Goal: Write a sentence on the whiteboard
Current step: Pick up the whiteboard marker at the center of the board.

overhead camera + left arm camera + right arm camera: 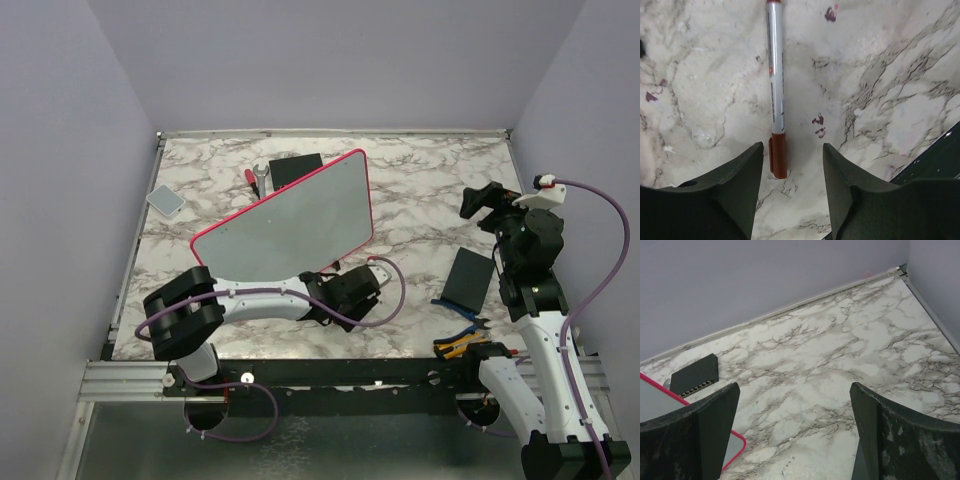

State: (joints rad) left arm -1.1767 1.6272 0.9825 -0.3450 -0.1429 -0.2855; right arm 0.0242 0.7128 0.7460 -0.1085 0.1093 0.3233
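Since the silver marker w/ dark-red cap [776, 75] lies by the near edge of the pink-framed glossy grey whiteboard [290, 215], long axis straight out from my left gripper [792, 150], L arm's nearer. Its jaws are parted round the cap, not touching. Right gripper [795, 387]: wide open, well right of board.

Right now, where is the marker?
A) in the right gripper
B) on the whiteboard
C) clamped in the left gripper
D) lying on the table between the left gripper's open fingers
D: the marker lies flat on the marble table, with the left gripper open, one finger either side of its red cap.
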